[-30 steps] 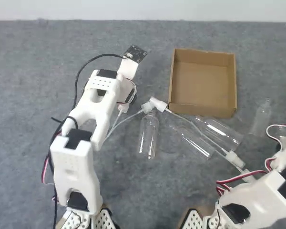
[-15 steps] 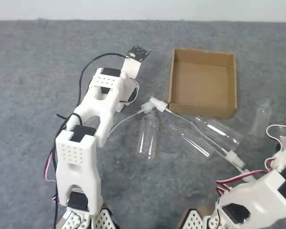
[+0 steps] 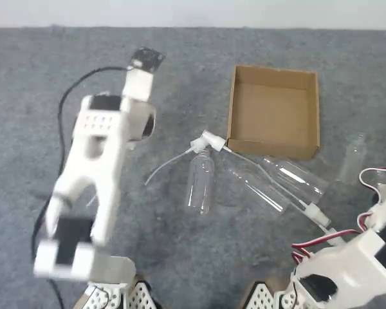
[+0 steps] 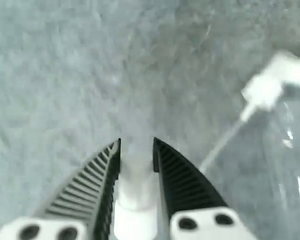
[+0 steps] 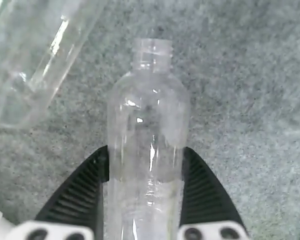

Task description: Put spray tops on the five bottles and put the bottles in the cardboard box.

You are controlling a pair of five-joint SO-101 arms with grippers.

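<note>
Cardboard box (image 3: 274,109) on grey carpet (image 3: 26,96); pale wall (image 3: 193,13) behind

A white spray top (image 4: 135,200) sits pinched between the left fingers (image 4: 97,185). Off beyond their tips lies an uncapped bottle (image 4: 292,145), clear. The right fingers (image 5: 85,190) clasp an open-necked bottle (image 5: 147,135), neck pointing away.

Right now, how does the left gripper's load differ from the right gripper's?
The left gripper pinches a small white piece, probably a spray top; the right gripper clasps a clear bottle with an open, uncapped neck. The white piece is narrow, so the left jaws stand nearly together; the bottle is wide, so the right jaws stand far apart. Both loads sit squarely between their jaws, over the grey carpet.
</note>
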